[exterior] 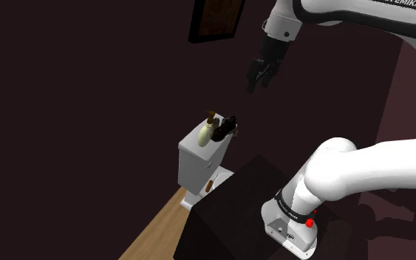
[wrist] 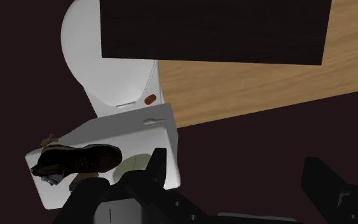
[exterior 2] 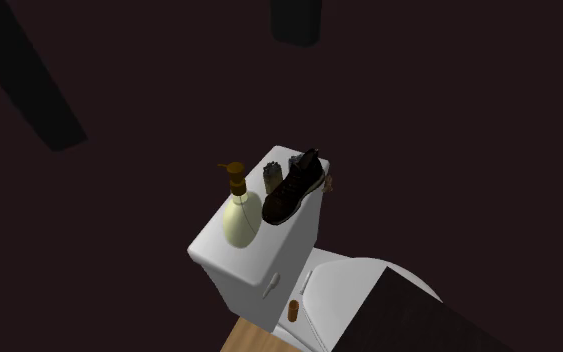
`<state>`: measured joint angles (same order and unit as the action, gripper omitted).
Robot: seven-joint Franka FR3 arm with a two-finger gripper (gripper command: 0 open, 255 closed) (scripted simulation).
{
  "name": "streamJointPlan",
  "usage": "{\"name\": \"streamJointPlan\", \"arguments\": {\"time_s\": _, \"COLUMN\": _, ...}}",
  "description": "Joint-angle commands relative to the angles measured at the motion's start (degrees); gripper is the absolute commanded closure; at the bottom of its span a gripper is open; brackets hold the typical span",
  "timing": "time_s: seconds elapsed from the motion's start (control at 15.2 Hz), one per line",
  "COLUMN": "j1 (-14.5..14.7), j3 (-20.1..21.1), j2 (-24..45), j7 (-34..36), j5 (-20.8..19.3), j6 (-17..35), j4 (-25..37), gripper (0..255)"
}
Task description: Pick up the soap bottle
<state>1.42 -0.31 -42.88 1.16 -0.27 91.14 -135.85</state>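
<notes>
Pincer [exterior: 260,74] is way up in the shoulder view, fingers a bit apart with nothing between them, so released. Soap bottle [exterior: 205,134] sits well below it and off toward that view's left, upright on the toilet tank [exterior: 197,164], right beside a dark shoe [exterior: 225,126]. I'd call this the approach step — agree?

mik: Agree. Second exterior view gives the best look at the bottle [exterior 2: 240,218]: pale yellowish rounded body narrowing to a brown pump head [exterior 2: 235,177], upright on the tank lid [exterior 2: 219,256]. Shoe [exterior 2: 292,188] is touching its side or near enough, and some small grey item [exterior 2: 272,177] I can't identify stands just beside both.

OP: Wrist view has the two black fingers [wrist: 156,167] standing well apart, empty. Tank and shoe [wrist: 75,159] are out ahead of the pincer, off beyond one finger rather than between the two. Can't make out the bottle for sure there.

mik: So next move, my guess: swing across until the bottle is centred between the fingers, then come down and close on the body below the pump — the neck looks thin to grab. Shoe being that close is the catch; one finger has to slip in beside it or the shoe gets nudged. Rounded body could slip if the grip lands off-centre.
</notes>
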Motion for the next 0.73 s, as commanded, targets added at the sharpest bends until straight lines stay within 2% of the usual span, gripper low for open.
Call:
{"name": "streamJointPlan", "arguments": {"time_s": 0.0, "j1": 0.00, "j3": 0.00, "j2": 0.00, "j7": 0.00, "j5": 0.00, "j6": 0.00, "j4": 0.00, "gripper": 0}}
{"name": "streamJointPlan", "arguments": {"time_s": 0.66, "j1": -1.79, "j3": -6.55, "j2": 15.87, "j7": -7.50, "j5": -2.44, "j6": 16.15, "j4": -1.22, "gripper": 0}}
